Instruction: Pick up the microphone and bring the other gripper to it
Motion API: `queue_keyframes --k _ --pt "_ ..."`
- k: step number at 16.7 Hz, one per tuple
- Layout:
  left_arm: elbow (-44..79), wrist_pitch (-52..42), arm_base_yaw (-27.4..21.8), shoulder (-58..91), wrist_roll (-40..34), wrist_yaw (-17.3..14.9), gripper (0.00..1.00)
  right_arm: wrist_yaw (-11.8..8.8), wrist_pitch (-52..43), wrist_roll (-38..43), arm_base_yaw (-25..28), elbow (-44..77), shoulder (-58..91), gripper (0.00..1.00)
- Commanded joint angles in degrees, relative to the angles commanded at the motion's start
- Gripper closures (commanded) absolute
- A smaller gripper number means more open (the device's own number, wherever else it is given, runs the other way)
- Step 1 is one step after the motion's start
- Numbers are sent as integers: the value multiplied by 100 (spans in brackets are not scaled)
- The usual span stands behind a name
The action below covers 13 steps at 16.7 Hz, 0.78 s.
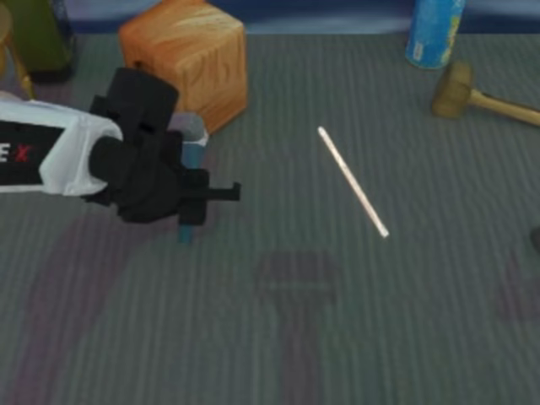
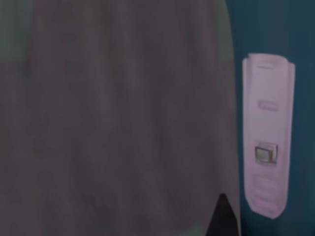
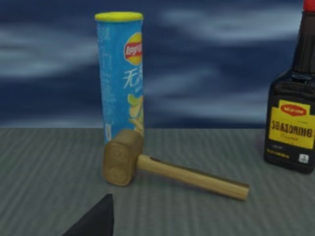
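Top view, left end effector over microphone beside wooden block, table's left.

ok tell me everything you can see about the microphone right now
The microphone is mostly hidden under the left gripper in the top view, near the wooden block; only a pale bit by the block and a teal handle tip show. The left wrist view shows its teal handle close up, smooth like plastic, bearing a white switch patch with a small square button. Whether the fingers grip it cannot be told.
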<state>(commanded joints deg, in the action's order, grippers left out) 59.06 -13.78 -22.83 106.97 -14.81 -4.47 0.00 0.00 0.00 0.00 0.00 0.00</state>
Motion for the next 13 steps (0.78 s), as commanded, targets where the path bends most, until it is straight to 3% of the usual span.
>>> queue_keyframes --k 8,13 --pt "-1147 4107 131 -983 992 -1358 100 0 0 0 0 0 0 0" --pt "-1620 5750 212 -1659 1482 -1973 100 0 0 0 0 0 0 0"
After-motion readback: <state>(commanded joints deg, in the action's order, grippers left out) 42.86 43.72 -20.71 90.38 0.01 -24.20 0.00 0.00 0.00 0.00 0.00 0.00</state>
